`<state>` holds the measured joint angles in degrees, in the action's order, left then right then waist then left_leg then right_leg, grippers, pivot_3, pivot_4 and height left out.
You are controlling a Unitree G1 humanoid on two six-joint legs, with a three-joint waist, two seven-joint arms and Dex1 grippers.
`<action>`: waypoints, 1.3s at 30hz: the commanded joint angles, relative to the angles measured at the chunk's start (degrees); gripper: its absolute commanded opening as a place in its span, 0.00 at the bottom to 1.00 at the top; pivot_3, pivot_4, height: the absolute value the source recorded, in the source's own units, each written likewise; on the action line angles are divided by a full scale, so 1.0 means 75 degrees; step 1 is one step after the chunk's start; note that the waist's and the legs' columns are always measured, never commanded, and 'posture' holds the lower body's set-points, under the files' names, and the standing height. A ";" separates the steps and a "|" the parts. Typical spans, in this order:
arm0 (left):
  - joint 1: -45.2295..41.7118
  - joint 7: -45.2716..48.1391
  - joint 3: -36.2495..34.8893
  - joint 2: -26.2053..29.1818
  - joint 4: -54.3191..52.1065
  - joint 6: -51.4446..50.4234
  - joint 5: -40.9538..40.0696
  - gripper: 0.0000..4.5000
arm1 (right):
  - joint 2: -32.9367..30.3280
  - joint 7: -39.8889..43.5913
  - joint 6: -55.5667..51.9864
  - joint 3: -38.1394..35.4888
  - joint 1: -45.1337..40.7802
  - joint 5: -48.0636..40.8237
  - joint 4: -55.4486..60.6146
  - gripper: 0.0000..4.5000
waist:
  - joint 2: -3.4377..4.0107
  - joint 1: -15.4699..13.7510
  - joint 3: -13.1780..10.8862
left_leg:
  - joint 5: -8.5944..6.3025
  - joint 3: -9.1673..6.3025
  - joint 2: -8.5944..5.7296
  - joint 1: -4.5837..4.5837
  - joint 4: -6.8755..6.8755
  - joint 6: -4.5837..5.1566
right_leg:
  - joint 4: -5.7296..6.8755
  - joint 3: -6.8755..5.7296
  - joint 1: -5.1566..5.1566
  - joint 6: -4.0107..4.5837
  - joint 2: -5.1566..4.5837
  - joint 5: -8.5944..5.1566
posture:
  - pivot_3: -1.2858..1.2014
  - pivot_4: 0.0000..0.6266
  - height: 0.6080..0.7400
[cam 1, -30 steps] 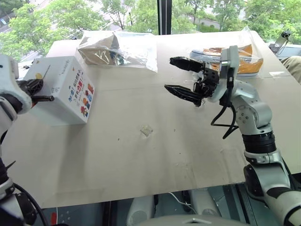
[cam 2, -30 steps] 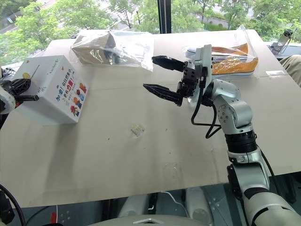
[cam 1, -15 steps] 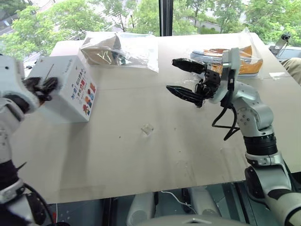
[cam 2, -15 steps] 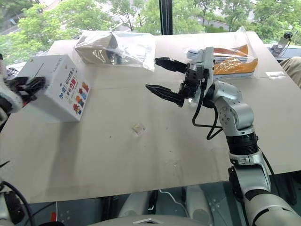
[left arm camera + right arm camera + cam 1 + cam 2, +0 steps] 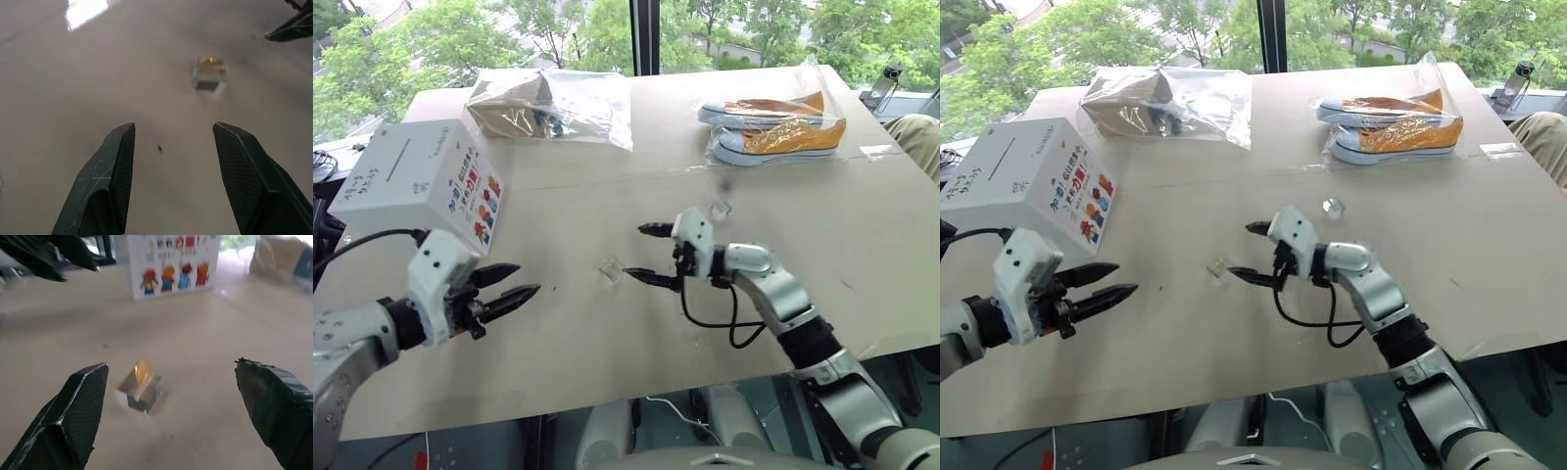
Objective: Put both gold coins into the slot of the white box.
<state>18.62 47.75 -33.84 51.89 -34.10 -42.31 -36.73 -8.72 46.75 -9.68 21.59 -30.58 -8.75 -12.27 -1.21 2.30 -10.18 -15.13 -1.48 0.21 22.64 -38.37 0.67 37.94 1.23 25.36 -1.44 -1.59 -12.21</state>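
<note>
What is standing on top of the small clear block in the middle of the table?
A gold coin stands on edge in a groove on the clear block. Its lower rim is hidden inside the groove.

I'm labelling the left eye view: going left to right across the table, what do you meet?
White cardboard box with stickers → left end effector → small clear stand holding a gold coin → right end effector → bagged orange sneakers.

Silver arms [image 5: 773, 289], black cables, apparently textured tool fingers [image 5: 247, 176]
</note>
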 commanded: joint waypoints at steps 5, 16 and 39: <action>0.0622 0.0167 -0.0208 -0.0272 -0.0134 0.0651 0.0481 0.56 | 0.0646 -0.0188 0.0554 0.0142 -0.0072 0.0355 -0.0469 1.00 | -0.0005 -0.0008 0.0003 | 0.0000 -0.0003 -0.0002 -0.0005 -0.0003 0.0001 | -0.0005 -0.0002 -0.0010 -0.0024 -0.0003 0.0015 | 0.52 0.24 1.00; 0.0534 -0.0021 -0.0202 -0.0493 -0.0160 0.0647 0.0516 0.59 | 0.0936 -0.0226 0.0570 0.0130 -0.0031 0.0446 -0.0488 0.32 | -0.0004 0.0004 0.0003 | -0.0001 -0.0021 0.0000 -0.0003 0.0003 0.0000 | -0.0005 -0.0020 -0.0010 -0.0024 -0.0014 0.0015 | 0.52 0.24 1.00; -0.1947 -0.1715 -0.0248 -0.2730 0.0262 -0.0002 -0.3829 0.59 | 0.2013 -0.0026 -0.2785 -0.1539 -0.0031 -0.3352 0.1961 0.01 | -0.0016 -0.0051 0.0010 | -0.0001 -0.0052 0.0000 -0.0002 -0.0008 0.0001 | -0.0005 -0.0049 -0.0028 -0.0026 -0.0046 0.0018 | 0.52 0.24 1.00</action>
<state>5.49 37.68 -34.90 32.67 -31.71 -42.44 -58.88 5.36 46.81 -26.83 11.96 -29.72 -28.48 -1.89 -1.33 1.92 -10.11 -15.14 -1.89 0.21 22.62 -38.44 0.67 37.90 0.86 25.13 -1.63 -1.95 -12.07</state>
